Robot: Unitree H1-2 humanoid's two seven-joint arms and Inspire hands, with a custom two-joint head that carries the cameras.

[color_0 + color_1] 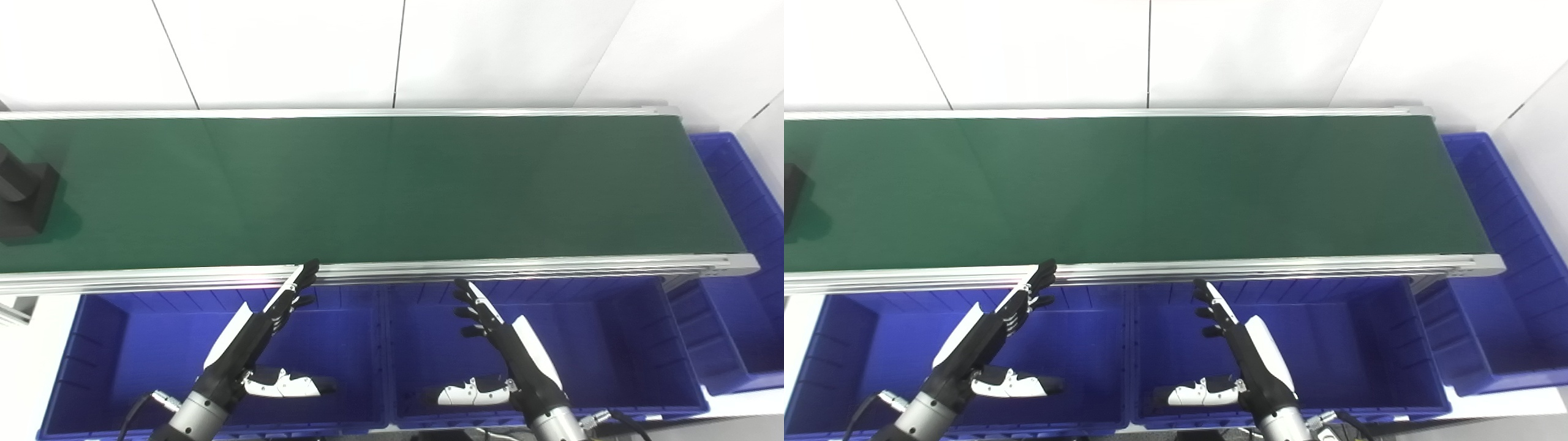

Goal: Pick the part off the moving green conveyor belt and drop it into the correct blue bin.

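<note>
A dark grey, stepped part (23,196) lies on the green conveyor belt (380,184) at the far left edge of view; only a sliver of it shows in the right eye view (790,190). My left hand (257,334) is open and empty, hovering over the left blue bin (98,343), fingers stretched toward the belt's near rail. My right hand (505,343) is open and empty over the middle blue bin (612,343), fingers also pointing at the rail. Both hands are far to the right of the part.
The belt's aluminium near rail (490,268) runs just beyond my fingertips. A third blue bin (747,245) stands past the belt's right end. White wall panels rise behind the belt.
</note>
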